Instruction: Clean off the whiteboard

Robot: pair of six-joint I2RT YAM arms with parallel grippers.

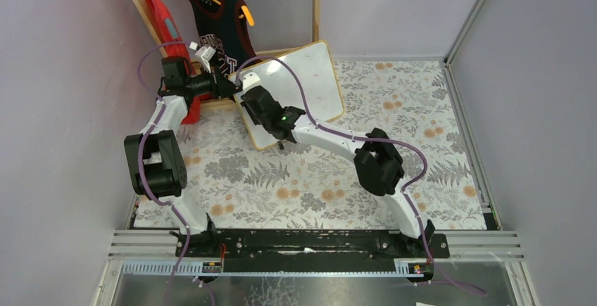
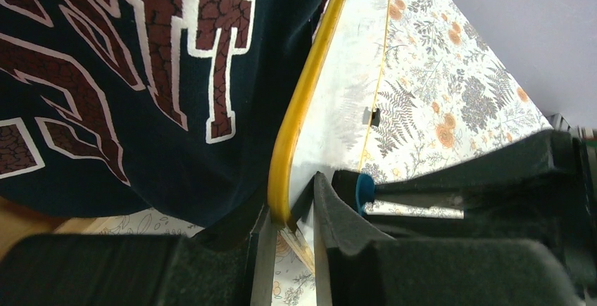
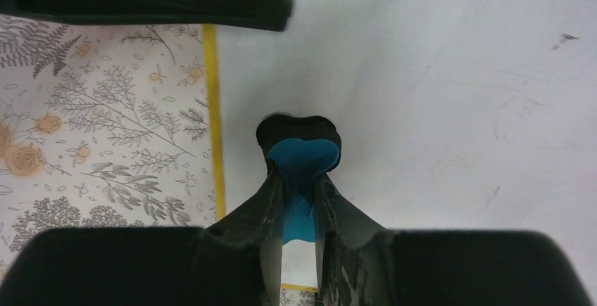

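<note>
Right gripper: fingers were pinched tight on a small blue eraser, its dark tip pressed against the board's face.
Left gripper: fingers were clamped on the board's far-left frame edge, just beside the jersey.
Whiteboard: stood tilted at the far middle of the table, on the floral cloth.
Risk: hard wiping could probably twist the board out of that narrow edge pinch, or tip it back toward the jersey. The slick face might also let the little eraser skid.
Materials: glossy white face with faint grey smears and a few dark specks. Thin yellow frame with rounded corners. Soft navy fabric with cracked maroon lettering.
</note>
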